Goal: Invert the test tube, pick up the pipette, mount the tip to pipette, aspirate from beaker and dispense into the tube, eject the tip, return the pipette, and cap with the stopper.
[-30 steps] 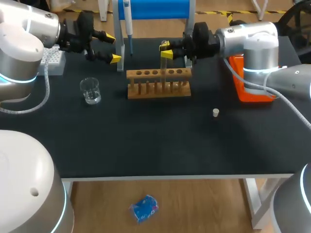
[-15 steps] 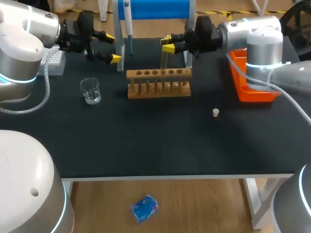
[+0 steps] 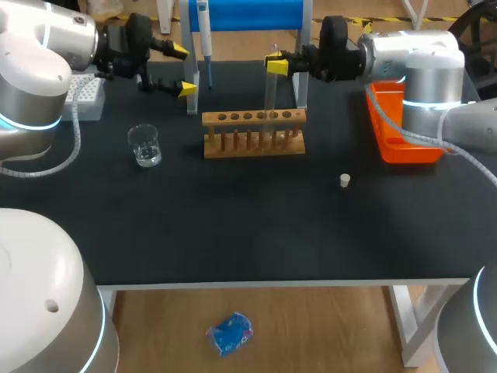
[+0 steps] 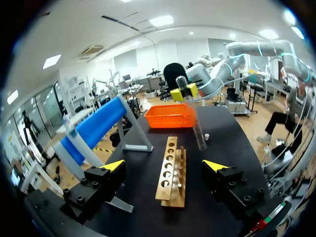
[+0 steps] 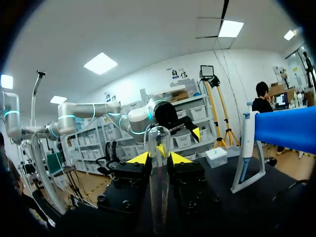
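Right claw (image 3: 274, 64) is clamped on the top of a clear glass test tube (image 3: 270, 97), which hangs upright over the wooden tube rack (image 3: 253, 134) on the black counter (image 3: 248, 225). Left claw (image 3: 183, 70), at the rack's 10 o'clock, gapes wide, empty. A clear glass beaker (image 3: 144, 145) stands at the rack's 9 o'clock, a small white stopper (image 3: 345, 181) at 4 o'clock
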`<state>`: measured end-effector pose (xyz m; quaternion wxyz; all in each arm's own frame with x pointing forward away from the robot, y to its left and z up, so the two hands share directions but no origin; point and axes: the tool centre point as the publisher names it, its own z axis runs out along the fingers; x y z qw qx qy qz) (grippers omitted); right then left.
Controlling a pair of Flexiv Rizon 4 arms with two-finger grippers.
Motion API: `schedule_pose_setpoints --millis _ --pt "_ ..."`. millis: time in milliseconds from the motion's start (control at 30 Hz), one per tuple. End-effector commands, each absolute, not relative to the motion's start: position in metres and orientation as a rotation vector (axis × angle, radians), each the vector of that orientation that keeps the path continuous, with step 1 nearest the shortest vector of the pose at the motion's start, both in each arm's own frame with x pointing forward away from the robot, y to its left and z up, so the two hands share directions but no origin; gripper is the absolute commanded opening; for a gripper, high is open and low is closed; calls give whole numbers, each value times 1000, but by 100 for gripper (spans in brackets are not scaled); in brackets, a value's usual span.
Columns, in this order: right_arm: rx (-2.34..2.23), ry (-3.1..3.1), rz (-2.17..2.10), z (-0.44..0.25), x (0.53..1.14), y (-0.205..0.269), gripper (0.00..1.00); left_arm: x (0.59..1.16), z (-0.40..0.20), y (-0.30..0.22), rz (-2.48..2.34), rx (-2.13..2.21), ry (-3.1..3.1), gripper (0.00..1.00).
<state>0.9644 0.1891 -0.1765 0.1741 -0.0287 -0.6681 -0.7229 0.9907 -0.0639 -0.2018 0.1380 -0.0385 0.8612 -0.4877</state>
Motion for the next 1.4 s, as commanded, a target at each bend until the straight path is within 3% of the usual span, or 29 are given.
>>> schedule_pose_setpoints --millis 33,400,500,633,1100,1300,1400 --pt "-314 -1656 -1860 -179 969 185 0 983 -195 -68 -1267 26 2356 100" --pt "-314 -1656 -1860 -179 969 185 0 983 -195 -68 -1267 26 2356 100" --pt "-442 -1613 -1725 -176 970 185 0 980 -192 -68 -1107 268 2122 100" --pt "-603 -1522 -1538 -172 974 187 0 964 -182 -67 -1292 557 1880 100" --pt "-657 -1547 -1486 -169 977 185 0 969 -187 -71 -1177 563 1990 100" --pt "-894 -1418 -1320 -181 988 184 0 956 -183 -82 -930 1044 1504 100" --pt "-984 -1380 -1250 -185 990 184 0 953 -183 -89 -850 1068 1417 100"
